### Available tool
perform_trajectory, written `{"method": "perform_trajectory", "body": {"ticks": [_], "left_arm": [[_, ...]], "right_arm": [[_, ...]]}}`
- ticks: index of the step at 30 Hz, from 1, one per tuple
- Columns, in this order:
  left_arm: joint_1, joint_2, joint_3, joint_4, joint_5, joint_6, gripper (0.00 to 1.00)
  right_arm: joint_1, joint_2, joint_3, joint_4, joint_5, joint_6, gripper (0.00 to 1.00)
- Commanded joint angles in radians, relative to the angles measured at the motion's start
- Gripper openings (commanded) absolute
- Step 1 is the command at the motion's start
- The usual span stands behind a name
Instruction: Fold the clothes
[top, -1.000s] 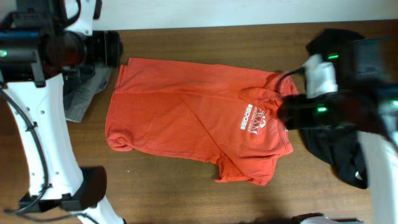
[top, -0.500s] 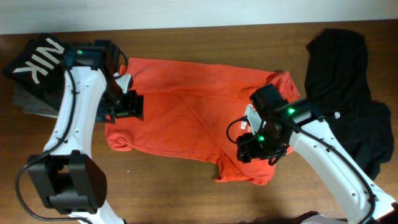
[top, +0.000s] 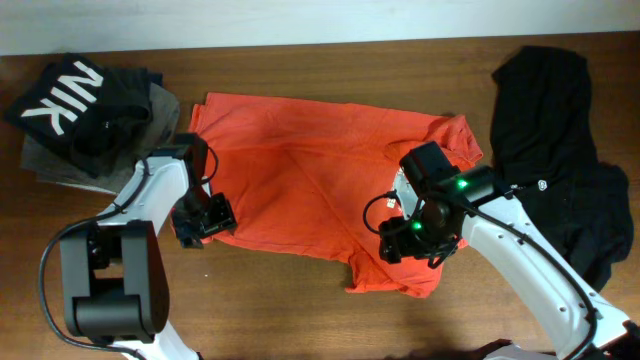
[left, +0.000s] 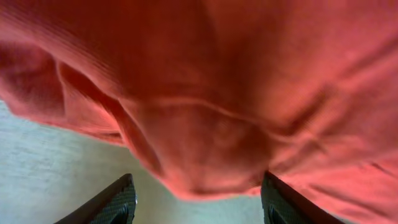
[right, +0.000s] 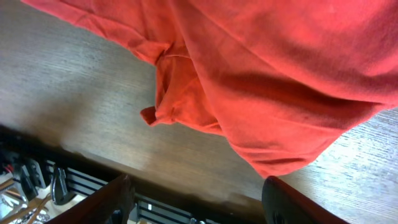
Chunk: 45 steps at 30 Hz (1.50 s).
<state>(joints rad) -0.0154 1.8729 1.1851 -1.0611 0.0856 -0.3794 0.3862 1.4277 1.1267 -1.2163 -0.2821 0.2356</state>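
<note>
The clothes are a red-orange T-shirt (top: 310, 170), spread flat across the table, and a black garment (top: 560, 170) heaped at the right. My left gripper (top: 205, 220) sits at the shirt's near-left corner. In the left wrist view that gripper (left: 198, 208) is open, and a bunched lump of shirt edge (left: 211, 155) bulges between the fingertips (left: 118, 202). My right gripper (top: 410, 243) hovers over the shirt's near-right part and covers most of the white lettering. In the right wrist view it (right: 196, 205) is open and empty, with the shirt's hem (right: 280, 158) just ahead of it.
A black top with big white letters (top: 75, 100) lies on a grey garment (top: 45, 160) at the far left corner. Bare wood (top: 260, 290) runs along the table's front edge. Below that edge, a rack (right: 56, 180) shows in the right wrist view.
My left gripper has moved from the shirt's upper left down to its near-left corner, and its jaws have narrowed around the bunched edge. The right gripper has barely shifted over the last half second.
</note>
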Motion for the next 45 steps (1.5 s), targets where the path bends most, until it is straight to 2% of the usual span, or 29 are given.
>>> {"method": "perform_trajectory", "body": {"ticks": [1, 4, 7, 10, 16, 25, 32, 38, 45], "left_arm": [[0.016, -0.011, -0.036, 0.027, -0.005, -0.040, 0.64], [0.017, -0.011, -0.073, 0.065, -0.030, -0.040, 0.64], [0.019, -0.011, -0.113, 0.103, -0.099, -0.067, 0.54], [0.033, -0.011, -0.126, 0.112, -0.166, -0.106, 0.38], [0.077, -0.011, -0.126, 0.140, -0.181, -0.106, 0.01], [0.081, -0.011, -0.126, 0.184, -0.179, -0.106, 0.01], [0.081, -0.011, -0.126, 0.209, -0.179, -0.106, 0.01], [0.081, -0.011, -0.126, 0.212, -0.180, -0.106, 0.01], [0.081, -0.011, -0.126, 0.220, -0.180, -0.106, 0.01]], "right_arm": [[0.008, -0.013, -0.010, 0.016, 0.005, 0.016, 0.70], [0.008, -0.012, -0.024, 0.034, 0.005, 0.034, 0.70], [0.008, -0.012, -0.043, 0.045, 0.005, 0.039, 0.70], [0.008, -0.012, -0.072, 0.053, 0.005, 0.059, 0.66], [0.021, -0.012, -0.150, 0.107, 0.005, 0.062, 0.62], [0.210, 0.006, -0.173, 0.212, 0.014, 0.062, 0.62], [0.359, 0.139, -0.173, 0.239, 0.073, 0.146, 0.62], [0.405, 0.193, -0.173, 0.296, 0.051, 0.219, 0.64], [0.405, 0.196, -0.142, 0.325, 0.062, 0.214, 0.67]]}}
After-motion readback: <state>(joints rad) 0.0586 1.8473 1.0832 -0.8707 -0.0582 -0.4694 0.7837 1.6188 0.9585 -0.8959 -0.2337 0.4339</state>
